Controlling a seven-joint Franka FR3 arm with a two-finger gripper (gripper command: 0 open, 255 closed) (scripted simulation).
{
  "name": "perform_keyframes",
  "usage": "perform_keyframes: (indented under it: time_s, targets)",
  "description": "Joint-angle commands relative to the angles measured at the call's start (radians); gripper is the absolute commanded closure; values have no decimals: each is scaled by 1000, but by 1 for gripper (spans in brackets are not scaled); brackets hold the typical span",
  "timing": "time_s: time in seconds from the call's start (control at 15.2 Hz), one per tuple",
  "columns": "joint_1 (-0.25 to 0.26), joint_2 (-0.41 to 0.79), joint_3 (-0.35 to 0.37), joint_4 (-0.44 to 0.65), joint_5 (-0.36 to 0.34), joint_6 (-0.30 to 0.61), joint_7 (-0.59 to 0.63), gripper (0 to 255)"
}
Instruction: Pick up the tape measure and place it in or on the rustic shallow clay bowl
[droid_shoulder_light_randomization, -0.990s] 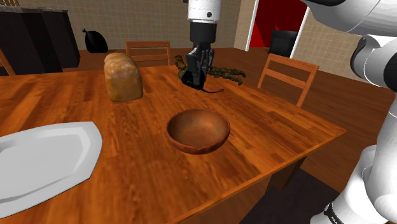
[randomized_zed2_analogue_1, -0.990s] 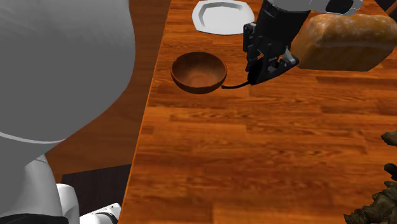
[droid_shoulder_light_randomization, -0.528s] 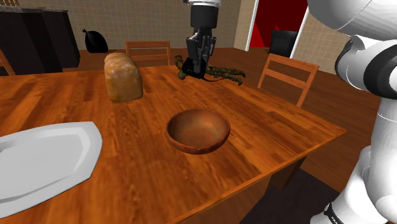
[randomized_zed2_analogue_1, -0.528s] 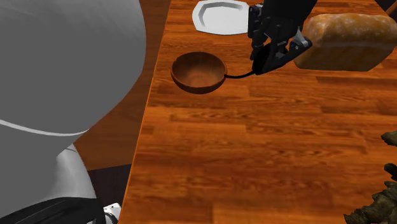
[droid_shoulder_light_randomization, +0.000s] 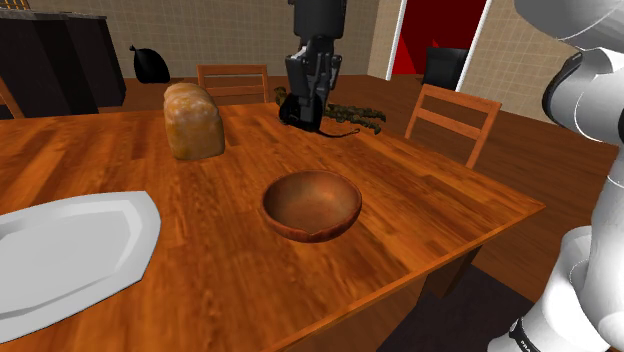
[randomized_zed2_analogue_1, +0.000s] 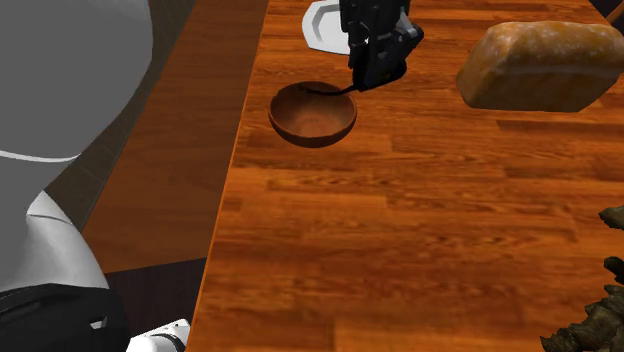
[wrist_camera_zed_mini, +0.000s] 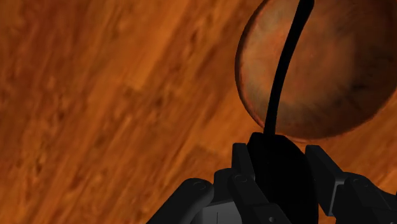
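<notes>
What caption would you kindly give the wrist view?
Gripper clasps the black tape measure, its tail hanging over the brown bowl on the wooden table.

One bowl (droid_shoulder_light_randomization: 311, 205), one tape measure (wrist_camera_zed_mini: 275, 170), one bread loaf (droid_shoulder_light_randomization: 193, 120), one plate (droid_shoulder_light_randomization: 70, 250), one black bag (droid_shoulder_light_randomization: 151, 65), one table (droid_shoulder_light_randomization: 440, 200).

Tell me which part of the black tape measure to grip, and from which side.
Grip the black tape measure by its compact dark body, from above, with the jaws on two opposite sides. The black gripper holds it that way now. Its thin curved tail, seen against the brown shallow bowl, looks too slim to clamp securely.
</notes>
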Motion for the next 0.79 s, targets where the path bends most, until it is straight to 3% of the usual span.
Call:
perform_keyframes:
  time_s: [0.0, 0.26, 0.73]
  targets:
    - [24, -30, 16, -43, 7, 14, 46, 255]
    - [79, -53, 53, -72, 10, 22, 139, 255]
    - [56, -130, 43, -273, 40, 151, 120, 255]
